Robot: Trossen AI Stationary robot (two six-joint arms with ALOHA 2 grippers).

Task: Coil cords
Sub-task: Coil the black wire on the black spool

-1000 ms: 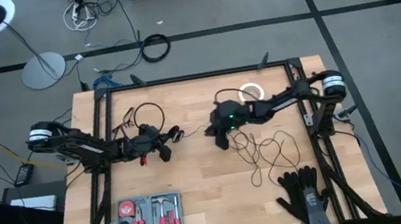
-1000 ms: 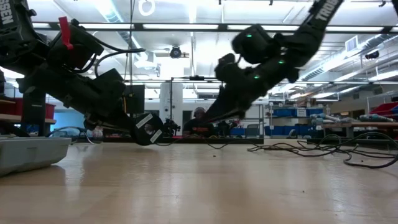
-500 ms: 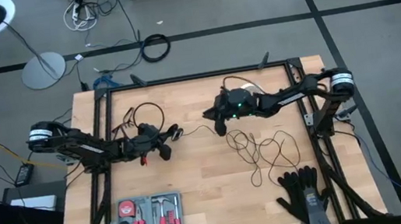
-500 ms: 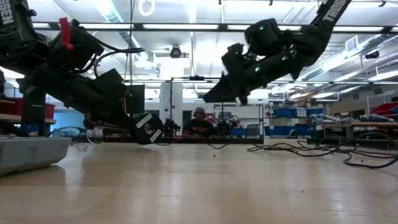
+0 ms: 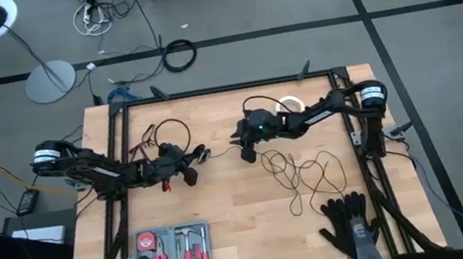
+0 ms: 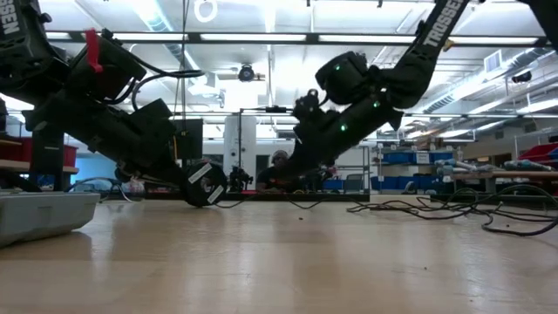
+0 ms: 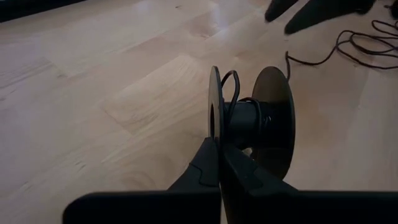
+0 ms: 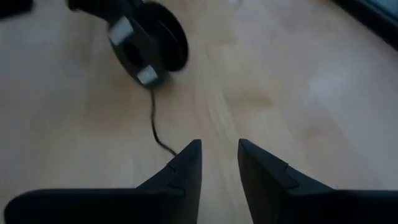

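In the overhead view I have the left tool (image 5: 200, 155) low over the counter (image 5: 236, 229), just left of the frame's centre, with its fingers (image 7: 208, 163) pressed together on one flange of the small round black puck (image 7: 252, 121). The left wrist view shows that puck as a little spool, two dark discs on a hub with a few turns of the cord (image 5: 306, 173) wound around the hub. It stands on edge right at the counter surface.

From the puck the thin black cord runs right toward the right tool (image 5: 242, 151), which sits near the middle of the overhead frame, close to the left tool but apart from it. Its two fingers (image 8: 186, 165) stand apart with a clear gap, and I see nothing between them. In the right wrist view the cord lies on the wood just beside one fingertip; I cannot tell whether it touches.

Most of the cord lies in loose loops on the counter, lower right of centre in the overhead view. A white tape ring (image 5: 290, 104) is at the upper right, a pair of black gloves (image 5: 350, 226) at the lower right, and a tool tray (image 5: 172, 258) at the lower left.
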